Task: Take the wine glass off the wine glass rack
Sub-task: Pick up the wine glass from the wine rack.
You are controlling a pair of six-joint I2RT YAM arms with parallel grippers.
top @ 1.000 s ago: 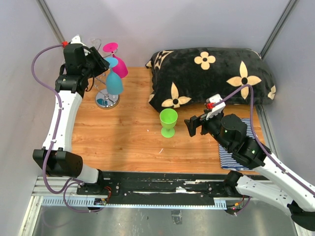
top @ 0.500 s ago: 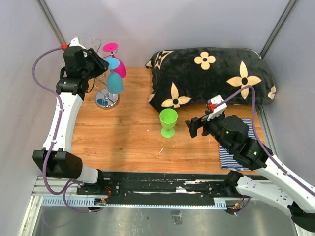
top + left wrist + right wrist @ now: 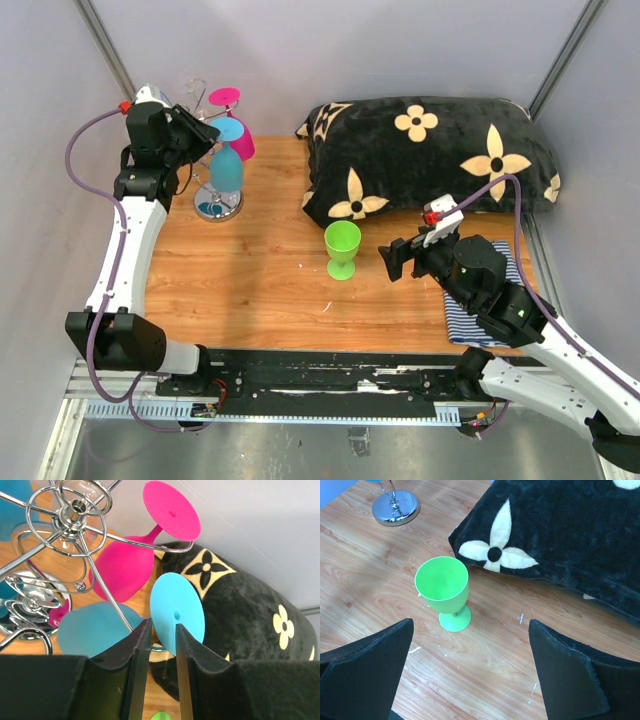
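Observation:
The wine glass rack (image 3: 218,206) stands at the table's back left, its chrome hub (image 3: 75,507) near the top of the left wrist view. A blue wine glass (image 3: 227,170) and a pink one (image 3: 245,140) hang upside down from its arms. My left gripper (image 3: 205,135) is up at the blue glass. Its jaws (image 3: 162,626) stand narrowly apart just under the round blue foot (image 3: 177,612), a gap still showing between them. My right gripper (image 3: 395,258) hovers wide open and holds nothing (image 3: 471,625), close to a green wine glass (image 3: 442,585) upright on the table.
A black flowered pillow (image 3: 430,160) fills the back right. A striped cloth (image 3: 470,315) lies under my right arm. A clear glass (image 3: 193,88) also hangs on the rack's far side. Grey walls close in on the left and the back.
My left gripper has turned slightly in place at the rack, and its jaws have narrowed around the blue glass's foot. My right arm has barely moved.

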